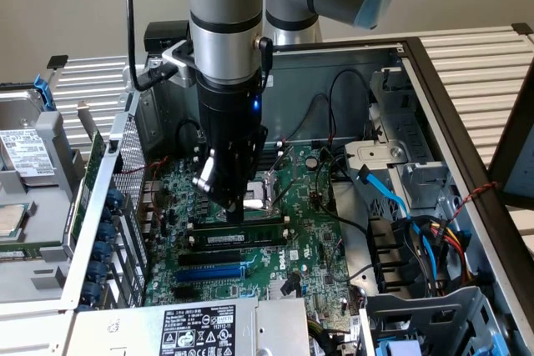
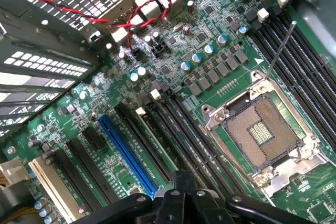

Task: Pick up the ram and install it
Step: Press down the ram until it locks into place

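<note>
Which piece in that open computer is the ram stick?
Find the big green motherboard in the open case. Just below the arm's fingers lies the ram: a thin green strip with a white label, seated lengthwise in a slot, unlike the bare black and blue slots beside it.

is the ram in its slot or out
In: the ram lies flat along a slot on the motherboard, directly beneath the gripper.

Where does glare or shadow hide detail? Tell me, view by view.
Exterior view: the ribbed panel is washed bright, and the arm shades the motherboard around the gripper. Wrist view: light blows out the perforated grille, and the CPU socket frame glints.
</note>
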Tool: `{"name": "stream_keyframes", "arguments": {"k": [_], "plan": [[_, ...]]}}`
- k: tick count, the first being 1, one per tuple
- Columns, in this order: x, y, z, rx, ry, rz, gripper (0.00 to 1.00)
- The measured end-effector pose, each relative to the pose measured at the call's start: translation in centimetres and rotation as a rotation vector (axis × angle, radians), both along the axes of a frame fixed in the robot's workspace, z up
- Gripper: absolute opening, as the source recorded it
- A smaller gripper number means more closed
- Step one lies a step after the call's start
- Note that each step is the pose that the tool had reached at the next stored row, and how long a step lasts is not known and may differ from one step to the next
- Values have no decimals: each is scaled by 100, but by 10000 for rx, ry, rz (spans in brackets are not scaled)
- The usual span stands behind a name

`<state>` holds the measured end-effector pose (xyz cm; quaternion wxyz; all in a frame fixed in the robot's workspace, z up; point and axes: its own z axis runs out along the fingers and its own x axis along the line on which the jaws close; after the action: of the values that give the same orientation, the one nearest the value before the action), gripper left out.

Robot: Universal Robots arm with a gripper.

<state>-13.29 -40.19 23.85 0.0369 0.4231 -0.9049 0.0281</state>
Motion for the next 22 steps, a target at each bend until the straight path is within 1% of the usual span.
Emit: {"name": "stream_keyframes", "arguments": {"k": [22], "plan": [[0, 0, 0, -29, 0, -2892, 11]]}}
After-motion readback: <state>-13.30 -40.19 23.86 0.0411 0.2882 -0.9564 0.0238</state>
